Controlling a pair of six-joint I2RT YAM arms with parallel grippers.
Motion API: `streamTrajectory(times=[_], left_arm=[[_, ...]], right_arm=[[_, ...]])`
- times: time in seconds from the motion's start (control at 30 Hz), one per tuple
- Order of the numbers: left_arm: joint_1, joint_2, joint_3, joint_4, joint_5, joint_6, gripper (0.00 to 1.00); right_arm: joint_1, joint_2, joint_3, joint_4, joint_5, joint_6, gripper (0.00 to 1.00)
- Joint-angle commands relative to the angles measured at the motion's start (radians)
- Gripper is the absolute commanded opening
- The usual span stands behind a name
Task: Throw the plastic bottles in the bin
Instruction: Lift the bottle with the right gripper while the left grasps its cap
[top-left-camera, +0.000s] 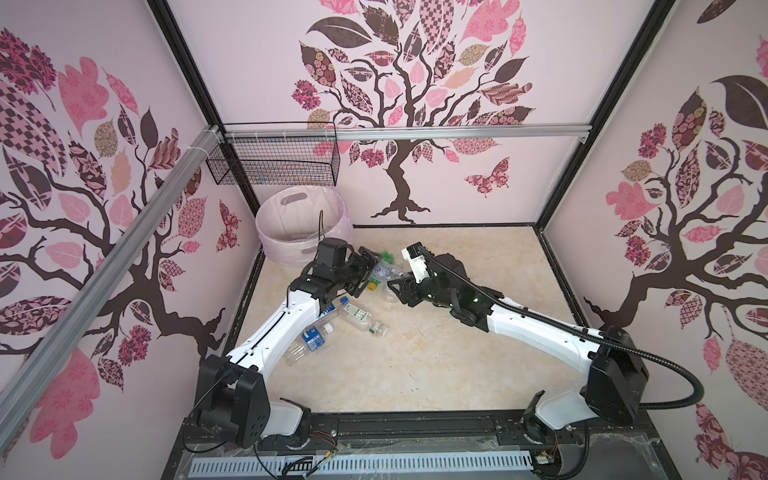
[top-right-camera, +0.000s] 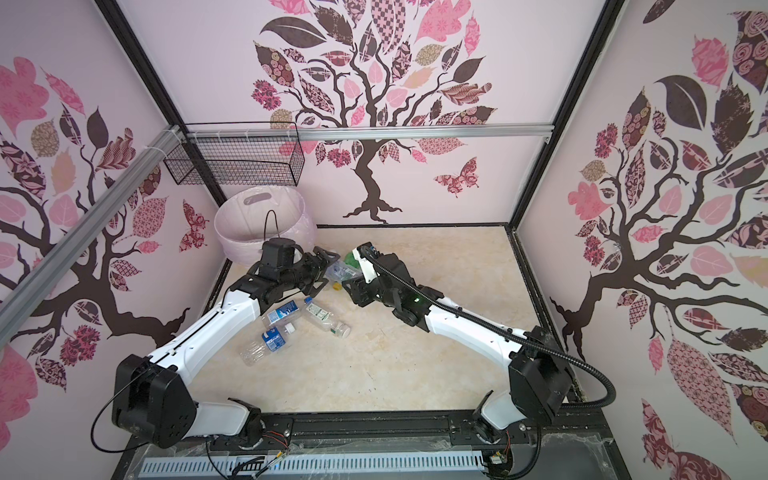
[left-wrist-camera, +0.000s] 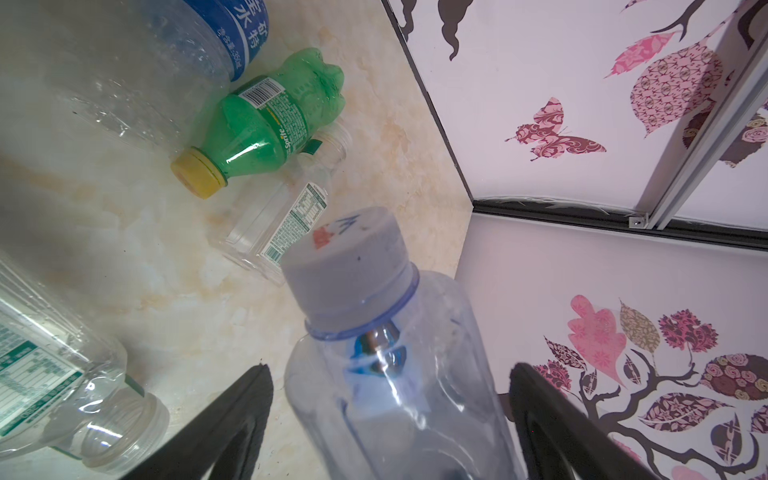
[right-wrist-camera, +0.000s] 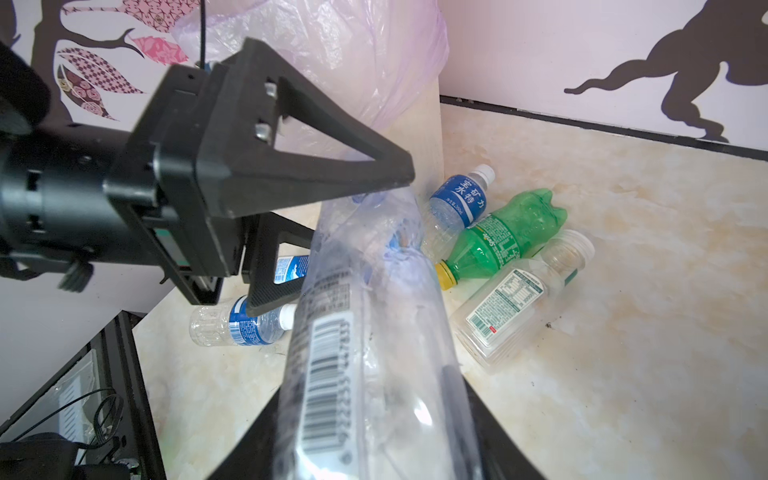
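- Bottle (right-wrist-camera: 374, 332) held up over the floor (right-wrist-camera: 623, 332), near the bin (top-left-camera: 286, 251), not in it.
- Right gripper (right-wrist-camera: 370, 390) pinches its barcode end; left gripper (left-wrist-camera: 390, 370) is spread either side below the cap, gaps showing.
- My call: close left squarely under the cap before right lets go. The thin wall may buckle.
- Left wrist shows those gaps, which the top views hide; right wrist shows the barcode and the green bottle (right-wrist-camera: 498, 237) underneath.

The left arm (top-left-camera: 282, 322) and the right arm (top-left-camera: 536, 330) reach forward and bend inward, so their tools almost meet. The left tool (left-wrist-camera: 390, 370) has its jaws spread wide; the right tool (right-wrist-camera: 370, 424) is clamped on a clear bottle (right-wrist-camera: 365, 291).
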Motion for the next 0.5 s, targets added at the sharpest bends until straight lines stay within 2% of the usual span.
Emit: streamTrajectory(times=[0.0,0.33,0.47], left_arm=[[-0.013,0.008,0.05,0.052,-0.005,-0.018,0.88],[-0.018,0.008,0.048,0.063,-0.021,-0.003,0.62],[-0.017,-0.004,0.048,0.058,-0.038,0.013,0.51]], right_arm=[[0.006,-0.052,-0.006,0.056,-0.031,0.006,0.53],[0.008,-0.048,-0.017,0.067,-0.045,-0.006,0.54],[0.007,-0.049,-0.019,0.067,-0.034,-0.006,0.63]])
